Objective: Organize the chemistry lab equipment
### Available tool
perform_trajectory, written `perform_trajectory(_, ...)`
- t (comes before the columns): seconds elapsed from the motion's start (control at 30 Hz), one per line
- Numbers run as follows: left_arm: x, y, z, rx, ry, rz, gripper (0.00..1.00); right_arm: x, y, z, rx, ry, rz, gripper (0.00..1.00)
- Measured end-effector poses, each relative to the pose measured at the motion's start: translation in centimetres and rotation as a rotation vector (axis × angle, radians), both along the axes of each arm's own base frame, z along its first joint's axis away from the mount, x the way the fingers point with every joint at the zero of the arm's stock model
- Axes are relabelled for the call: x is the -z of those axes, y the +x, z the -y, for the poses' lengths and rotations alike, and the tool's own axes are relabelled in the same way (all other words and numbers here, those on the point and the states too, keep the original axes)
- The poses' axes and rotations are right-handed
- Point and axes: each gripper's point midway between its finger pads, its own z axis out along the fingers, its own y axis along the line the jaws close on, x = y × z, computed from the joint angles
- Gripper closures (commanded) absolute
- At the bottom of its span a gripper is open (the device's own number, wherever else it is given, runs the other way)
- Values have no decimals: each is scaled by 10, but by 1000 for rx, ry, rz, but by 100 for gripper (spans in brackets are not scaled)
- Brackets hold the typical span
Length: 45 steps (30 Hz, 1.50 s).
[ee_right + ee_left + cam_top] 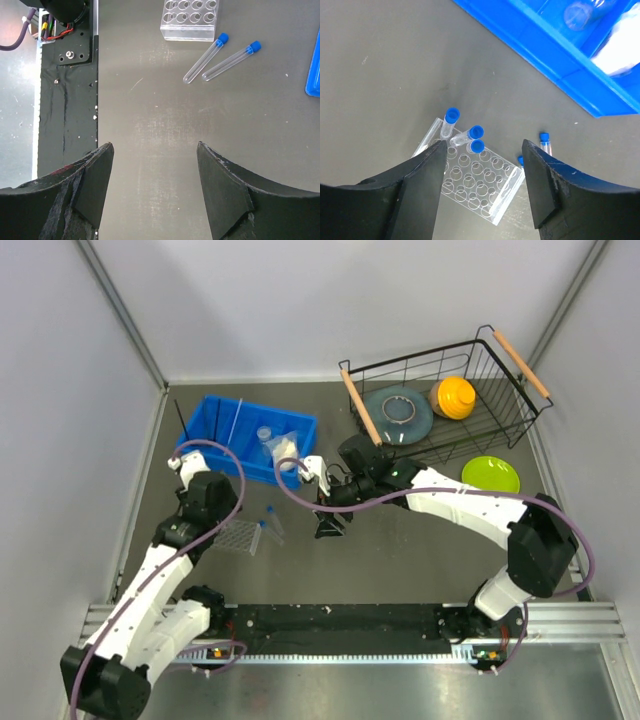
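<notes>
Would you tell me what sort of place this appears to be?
Probably a robot test cell staged as a chemistry bench: grey partition walls, a clear tube rack, blue-capped test tubes, a blue bin.

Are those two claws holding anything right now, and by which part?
Nothing is held: the left gripper hangs open above the tube rack, the right gripper open too.

The left arm [150,580] rises from its base at the near left and folds forward. Its wrist is bent so that the left gripper [484,146] points downward, its two black fingers well apart. From above, those fingers seem to be hidden under the wrist. The right arm [470,505] bends at a raised elbow and reaches left across the middle, forearm low. The right gripper [153,146] also faces down, fingers spread wide, holding nothing.
</notes>
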Motion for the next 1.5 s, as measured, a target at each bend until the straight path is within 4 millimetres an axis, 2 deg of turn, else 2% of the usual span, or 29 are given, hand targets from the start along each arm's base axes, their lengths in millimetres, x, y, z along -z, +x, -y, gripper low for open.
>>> perform_trajectory(0.2,-28,-11,0,12,-43,105,14,2,4,-8,24,-9,-45,32)
perform_trajectory(0.33,-59,-25,2,45,-105,244,2,13,8,-19,57,-40,-95,32)
perform_trajectory(0.5,-96,-49,-4,51,-167,446,1,32,22,-39,135,-104,-166,32)
perform_trajectory(0.63,-113,-69,-14,31,-191,563,1,43,43,-56,205,-147,-184,32)
perform_trajectory(0.8,-111,-80,-22,5,-187,577,1,52,62,-73,287,-193,-176,32)
perform_trajectory(0.97,-102,-84,-26,-7,-170,543,1,68,62,-92,317,-242,-151,33)
perform_trajectory(1.2,-108,-89,-28,-6,-168,562,1,98,69,-99,371,-336,-89,37)
perform_trajectory(1.33,-109,-89,-27,-2,-169,564,1,107,76,-103,398,-358,-52,39)
perform_trajectory(1.5,-107,-90,-27,5,-167,558,1,114,75,-105,407,-376,-31,40)
